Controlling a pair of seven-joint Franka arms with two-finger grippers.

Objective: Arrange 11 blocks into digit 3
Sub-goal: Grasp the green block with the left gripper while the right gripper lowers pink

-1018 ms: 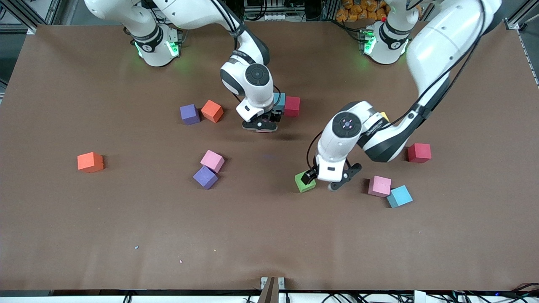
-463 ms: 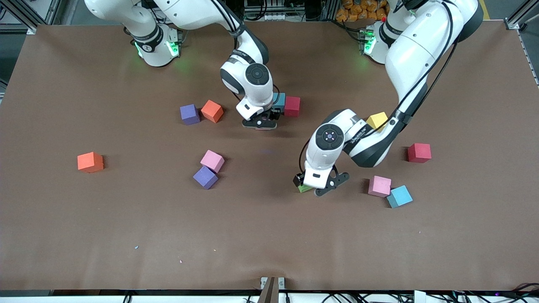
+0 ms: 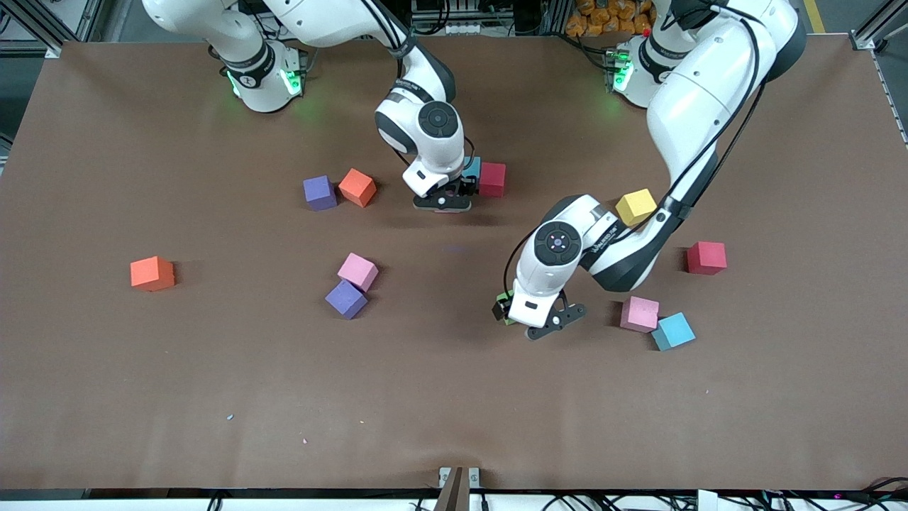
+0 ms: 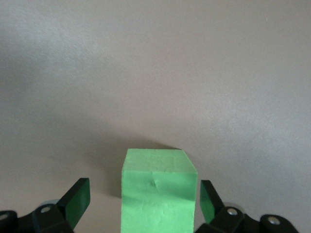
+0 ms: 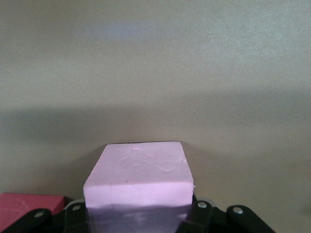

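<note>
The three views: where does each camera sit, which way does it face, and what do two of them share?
Front view: high across the table, facing both bases; shows both arms, the left gripper over the green block and the right gripper beside the red block.
Left wrist view: on the left wrist, looking down at the green block between open fingers.
Right wrist view: on the right wrist, looking down at a pink block held in its jaws.
Shared: the green block shows in the front and left wrist views.

Blocks (image 3: pixel 357 272) scattered on table (image 3: pixel 142 390)
</note>
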